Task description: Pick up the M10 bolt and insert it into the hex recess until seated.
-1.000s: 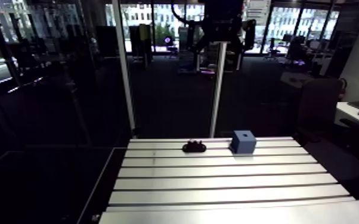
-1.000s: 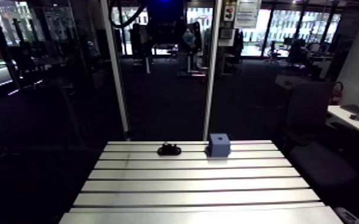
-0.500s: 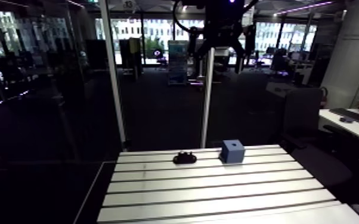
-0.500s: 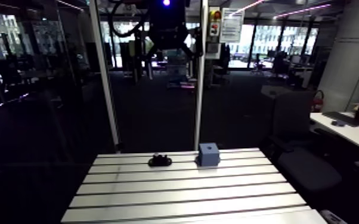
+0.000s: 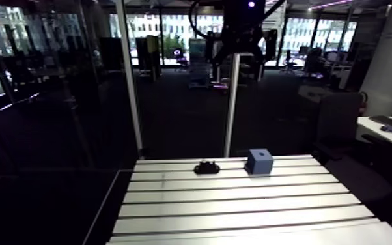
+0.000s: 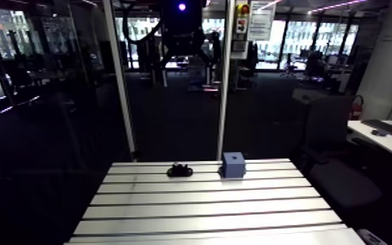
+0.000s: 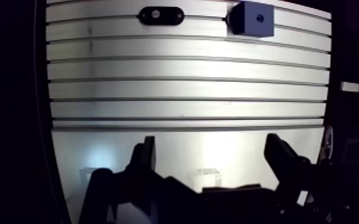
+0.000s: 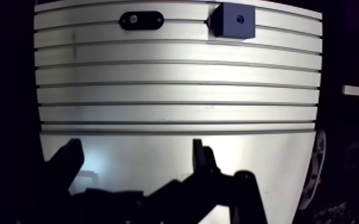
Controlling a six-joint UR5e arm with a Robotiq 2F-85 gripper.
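Observation:
A black oval holder with a pale round spot at its middle lies near the far edge of the slotted table. Whether that spot is the bolt's head I cannot tell. Beside it stands a blue cube with a small hole in its upper face. The arm view shows the holder and the cube side by side on the table's back rows. My gripper hangs high over the table's near edge, far from both. It is open, with nothing between its fingers.
Two upright metal posts rise just behind the table's far edge. The table drops off to dark floor on the left side. An office chair stands off the table's far right corner.
The arm view has shifted and tilted, so the camera moved. The holder and the cube keep their places on the table.

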